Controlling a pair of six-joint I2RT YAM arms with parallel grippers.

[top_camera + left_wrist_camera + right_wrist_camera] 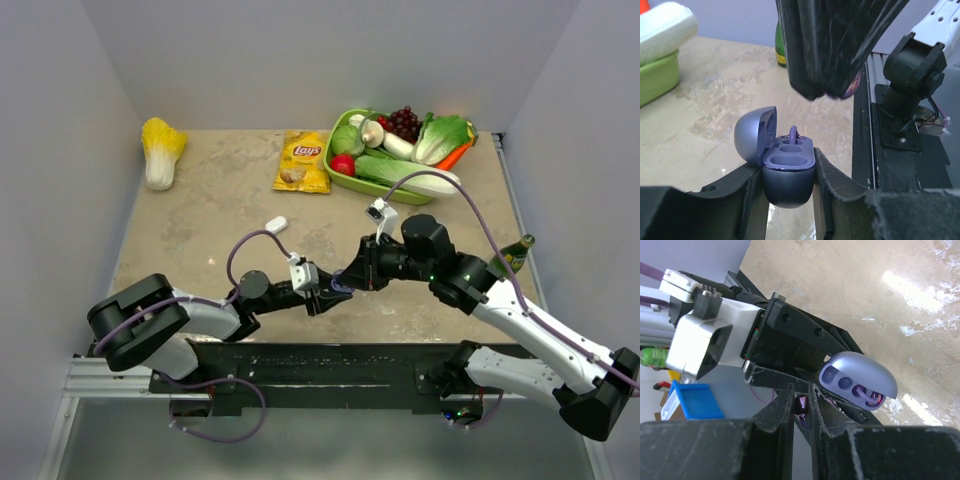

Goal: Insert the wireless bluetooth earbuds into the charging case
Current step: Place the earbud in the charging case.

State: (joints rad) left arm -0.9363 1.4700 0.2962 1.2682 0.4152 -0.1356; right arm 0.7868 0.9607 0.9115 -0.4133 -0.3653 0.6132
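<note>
Top external shows a Lay's bag [302, 161]; left gripper [789, 170] clamps the charging case [788, 189], right gripper [801, 394] pinches an earbud [801, 407]

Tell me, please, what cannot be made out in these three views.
- Right wrist: held earbud, mostly pinched out of sight between the right fingers; the case is partly hidden between the left fingers.
- Left wrist: same earbud, only a sliver shows past the right fingers; case bottom hidden between left fingers.
- Top view: case and earbud, too small and covered where the jaws meet.
</note>
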